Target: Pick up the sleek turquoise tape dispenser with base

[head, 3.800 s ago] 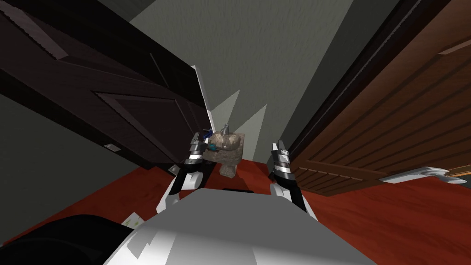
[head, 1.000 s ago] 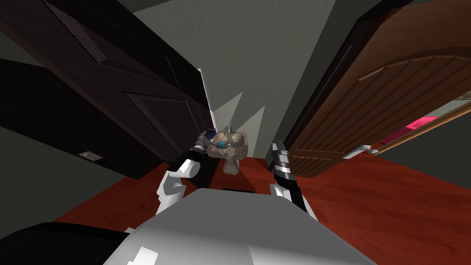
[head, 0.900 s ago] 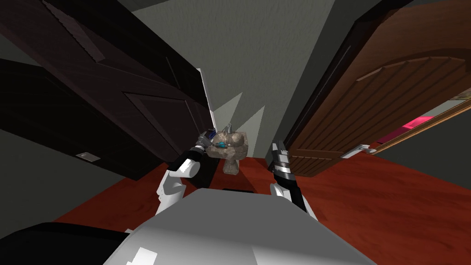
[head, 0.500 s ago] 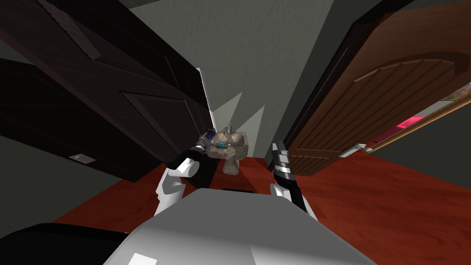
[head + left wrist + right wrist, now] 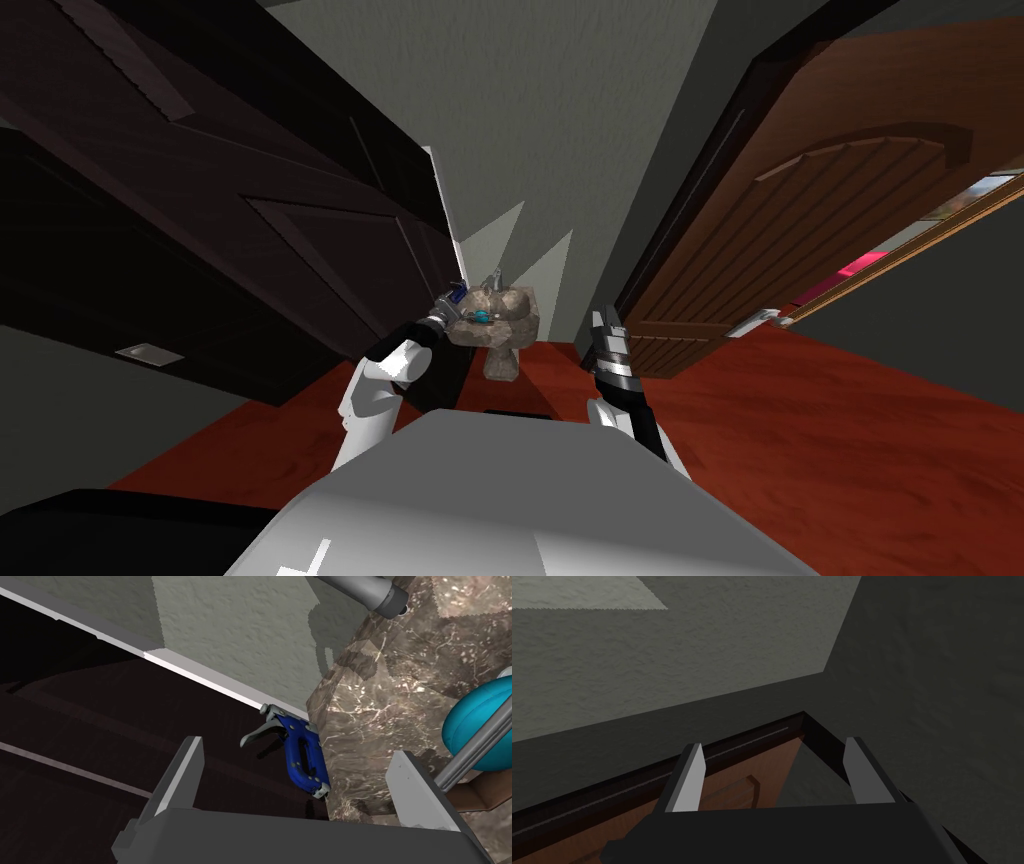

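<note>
The turquoise tape dispenser (image 5: 481,317) lies on top of a brown marbled pedestal sink (image 5: 510,312). Seen from the left wrist, the dispenser (image 5: 475,726) is a rounded teal body beside my inner finger, crossed by a thin grey bar. My left gripper (image 5: 452,304) hovers at the sink's left rim, and in its own view the left gripper (image 5: 300,786) is open, holding nothing. A blue staple gun (image 5: 300,751) sits at the sink's edge, beyond the gap between the fingers. My right gripper (image 5: 604,326) hangs open to the right of the sink.
A grey faucet (image 5: 370,591) rises at the sink's back. A dark door (image 5: 300,230) stands close on the left of the sink, a brown door (image 5: 800,230) on the right. Grey walls meet behind the sink. The floor (image 5: 820,450) is red-brown.
Over the last seconds my left gripper rose and moved right, up to the sink's rim. The head view has shifted slightly. The right arm has stayed still.
</note>
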Robot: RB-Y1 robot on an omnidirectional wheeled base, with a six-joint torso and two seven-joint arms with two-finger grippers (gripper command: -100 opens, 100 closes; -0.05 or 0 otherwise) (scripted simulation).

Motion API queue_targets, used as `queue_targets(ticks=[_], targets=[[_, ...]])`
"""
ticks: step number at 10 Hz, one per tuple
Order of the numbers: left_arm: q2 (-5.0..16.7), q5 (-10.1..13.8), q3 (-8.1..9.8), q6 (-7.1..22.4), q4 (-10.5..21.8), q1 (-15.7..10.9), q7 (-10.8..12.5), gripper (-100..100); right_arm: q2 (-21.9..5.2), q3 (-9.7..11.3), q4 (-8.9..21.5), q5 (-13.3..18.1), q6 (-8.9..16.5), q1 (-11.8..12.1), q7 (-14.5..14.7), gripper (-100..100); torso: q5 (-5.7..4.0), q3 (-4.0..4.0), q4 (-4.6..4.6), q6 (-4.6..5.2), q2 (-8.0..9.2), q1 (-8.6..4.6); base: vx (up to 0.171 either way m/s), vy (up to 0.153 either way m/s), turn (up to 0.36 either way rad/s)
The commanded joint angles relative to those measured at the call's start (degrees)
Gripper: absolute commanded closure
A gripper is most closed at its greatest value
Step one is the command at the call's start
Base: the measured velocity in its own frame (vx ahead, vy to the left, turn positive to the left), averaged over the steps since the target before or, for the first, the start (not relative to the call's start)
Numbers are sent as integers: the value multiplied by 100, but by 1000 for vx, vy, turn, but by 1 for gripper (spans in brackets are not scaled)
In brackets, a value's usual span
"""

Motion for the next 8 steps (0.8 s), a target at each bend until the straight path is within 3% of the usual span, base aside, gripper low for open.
queue_targets(ticks=[1,8], targets=[[14,25,16,224,-34,15,21,-100,0,0,0,0,0,0,0,0,0,0,0,0,0,0,9,10,-3],[269,347,206,1323,-67,-147,343,-100,0,0,0,0,0,0,0,0,-1,0,0,-1,0,-5,21,13,-50]])
